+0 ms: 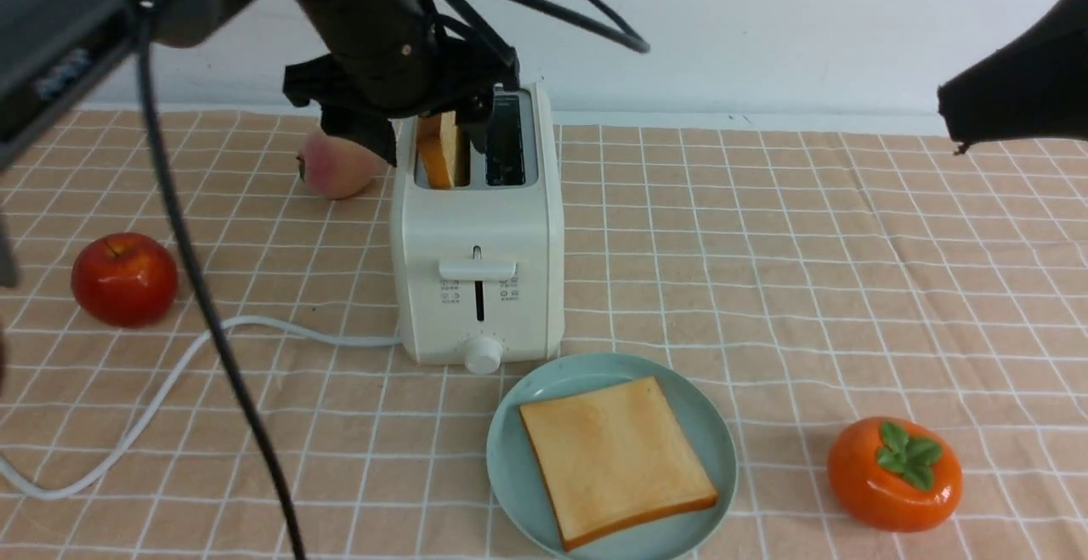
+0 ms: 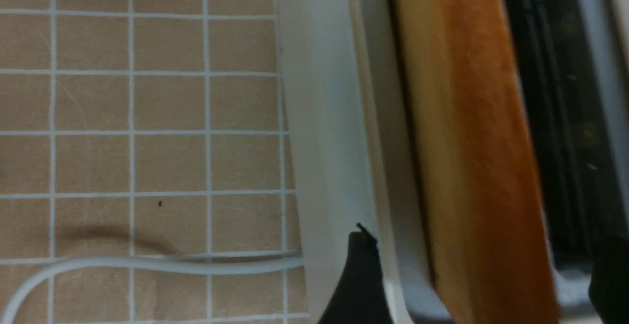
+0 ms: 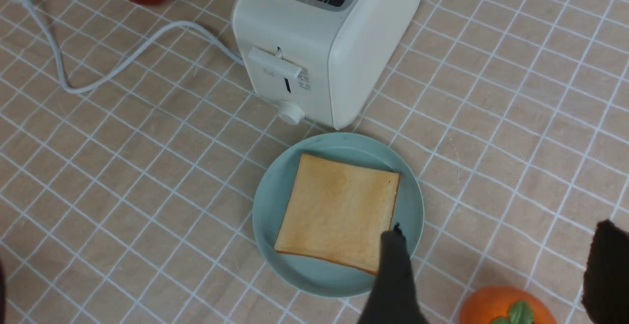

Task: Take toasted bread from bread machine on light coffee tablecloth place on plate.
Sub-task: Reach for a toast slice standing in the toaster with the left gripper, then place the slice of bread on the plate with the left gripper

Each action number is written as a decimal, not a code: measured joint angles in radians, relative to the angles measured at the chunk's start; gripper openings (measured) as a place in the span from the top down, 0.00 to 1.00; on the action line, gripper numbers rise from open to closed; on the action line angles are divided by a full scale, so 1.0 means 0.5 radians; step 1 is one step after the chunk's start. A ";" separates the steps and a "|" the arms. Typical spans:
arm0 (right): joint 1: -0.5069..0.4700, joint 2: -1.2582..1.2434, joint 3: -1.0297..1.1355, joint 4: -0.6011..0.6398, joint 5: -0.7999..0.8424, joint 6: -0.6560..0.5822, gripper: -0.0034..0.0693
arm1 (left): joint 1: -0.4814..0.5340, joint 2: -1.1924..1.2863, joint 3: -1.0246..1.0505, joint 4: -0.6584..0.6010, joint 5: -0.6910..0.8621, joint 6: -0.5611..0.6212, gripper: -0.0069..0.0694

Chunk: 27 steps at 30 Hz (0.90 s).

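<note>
The cream-white bread machine (image 1: 476, 229) stands on the light coffee tablecloth (image 1: 765, 246). One slice of toasted bread (image 1: 442, 152) sticks up from its left slot; the right slot looks empty. My left gripper (image 1: 433, 131) hangs over that slot, open. In the left wrist view its dark fingertips (image 2: 361, 275) stand either side of the slice (image 2: 471, 142) with gaps. Another slice (image 1: 616, 458) lies flat on the teal plate (image 1: 510, 475) in front of the toaster. My right gripper (image 3: 499, 250) is open and empty, up at the right well away from the plate (image 3: 268, 206).
A red apple (image 1: 124, 278) sits at the left and a peach (image 1: 338, 165) behind the toaster's left side. An orange persimmon (image 1: 894, 473) lies right of the plate. The toaster's white cord (image 1: 170, 373) trails left, and my left arm's black cable (image 1: 212, 313) hangs across it.
</note>
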<state>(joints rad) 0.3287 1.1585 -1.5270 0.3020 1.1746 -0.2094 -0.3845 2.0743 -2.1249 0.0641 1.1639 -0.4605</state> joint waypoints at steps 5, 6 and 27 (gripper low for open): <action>0.000 0.000 0.000 -0.009 0.021 0.000 0.28 | 0.002 0.177 -0.252 0.075 0.166 0.010 0.41; 0.000 0.000 0.000 -0.009 0.026 0.000 0.28 | 0.002 0.175 -0.269 0.075 0.173 0.014 0.49; 0.000 0.000 0.000 -0.098 0.042 0.000 0.28 | 0.002 -1.215 0.289 -0.899 0.179 0.759 0.79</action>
<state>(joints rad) 0.3287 1.1585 -1.5270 0.2528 1.1954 -0.2094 -0.3837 1.4669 -1.9802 -0.3854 1.2533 -0.0807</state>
